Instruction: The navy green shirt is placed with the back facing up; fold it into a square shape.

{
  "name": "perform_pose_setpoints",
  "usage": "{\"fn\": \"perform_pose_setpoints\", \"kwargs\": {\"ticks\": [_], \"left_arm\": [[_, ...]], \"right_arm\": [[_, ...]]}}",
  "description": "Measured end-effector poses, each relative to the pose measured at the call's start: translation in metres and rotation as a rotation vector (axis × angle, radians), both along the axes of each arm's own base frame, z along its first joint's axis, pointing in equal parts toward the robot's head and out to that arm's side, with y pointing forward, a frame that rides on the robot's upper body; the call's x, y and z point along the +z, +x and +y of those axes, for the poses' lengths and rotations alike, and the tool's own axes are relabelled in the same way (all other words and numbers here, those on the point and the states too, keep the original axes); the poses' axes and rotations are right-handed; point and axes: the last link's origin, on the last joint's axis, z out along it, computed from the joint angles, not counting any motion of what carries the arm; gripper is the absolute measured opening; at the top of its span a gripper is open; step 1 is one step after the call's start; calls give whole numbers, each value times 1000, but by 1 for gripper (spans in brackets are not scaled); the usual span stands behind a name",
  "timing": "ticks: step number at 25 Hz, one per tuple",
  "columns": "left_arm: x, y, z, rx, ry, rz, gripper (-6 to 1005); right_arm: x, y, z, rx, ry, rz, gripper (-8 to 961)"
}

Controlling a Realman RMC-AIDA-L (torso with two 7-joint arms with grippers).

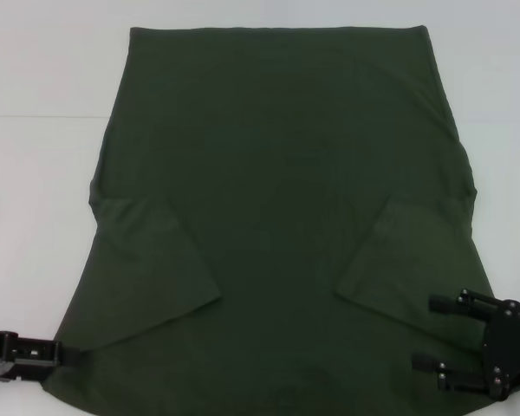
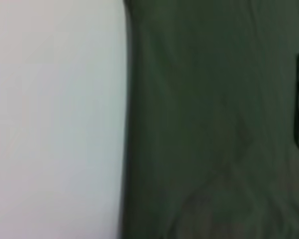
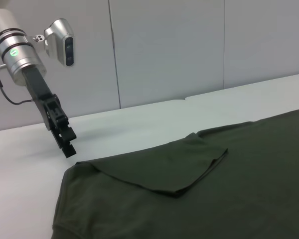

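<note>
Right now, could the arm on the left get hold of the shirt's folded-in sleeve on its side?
Probably yes. The left gripper sits at the near left edge of the navy green shirt, and the left sleeve lies flat just beyond it on the shirt's body, with nothing between them.

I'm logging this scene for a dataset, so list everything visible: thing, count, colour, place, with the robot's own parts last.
navy green shirt: one, dark olive green, spread flat across the middle of the table, both short sleeves folded inward onto the body.
table: one, white, under the shirt, bare surface showing on both sides of it.
wall panels: light grey, behind the table in the right wrist view.
left end effector: one, black, at the shirt's near left corner, low at the fabric edge.
right end effector: one, black, over the shirt's near right corner, fingers spread apart.
</note>
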Motion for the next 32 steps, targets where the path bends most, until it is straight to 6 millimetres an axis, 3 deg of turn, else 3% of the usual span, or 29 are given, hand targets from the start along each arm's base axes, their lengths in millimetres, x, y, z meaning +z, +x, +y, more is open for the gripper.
{"fn": "perform_pose_setpoints", "kwargs": {"ticks": [32], "left_arm": [[-6, -13, 10, 68, -1, 96, 852]], "right_arm": [[-2, -2, 1, 4, 1, 0, 857]]}}
